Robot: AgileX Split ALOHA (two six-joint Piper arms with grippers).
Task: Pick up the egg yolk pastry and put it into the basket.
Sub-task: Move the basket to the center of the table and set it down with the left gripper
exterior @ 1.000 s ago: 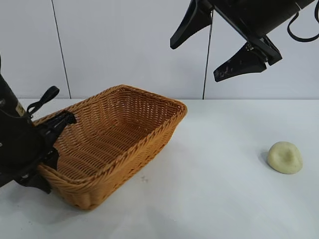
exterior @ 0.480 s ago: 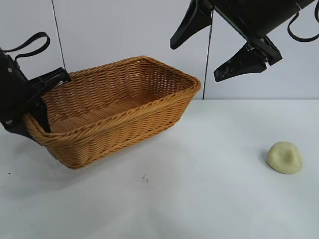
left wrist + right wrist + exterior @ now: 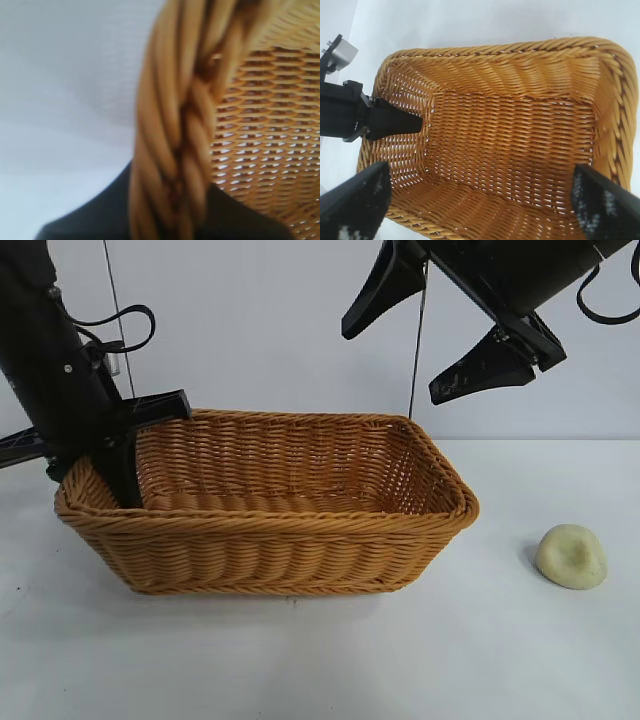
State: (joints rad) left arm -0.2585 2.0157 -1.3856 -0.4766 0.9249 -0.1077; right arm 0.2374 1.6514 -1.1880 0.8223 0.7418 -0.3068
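The golden-brown wicker basket [image 3: 270,540] is held level just above the table's left and middle, long side toward the exterior camera. My left gripper [image 3: 108,472] is shut on the basket's braided rim [image 3: 175,140] at its left end, with one finger inside the wall. The basket is empty. The pale cream-yellow egg yolk pastry [image 3: 571,556] lies on the table at the right, apart from the basket. My right gripper [image 3: 390,365] hangs open and empty high above the basket's right end. Its wrist view looks down into the basket [image 3: 495,55] and shows the left gripper's finger [image 3: 395,122].
The white table [image 3: 480,660] is bare between the basket's right end and the pastry. A white wall stands behind.
My left gripper has risen and swung the basket round, from angled and tilted at the left to level and long side on, reaching farther right. The right arm and pastry have not moved.
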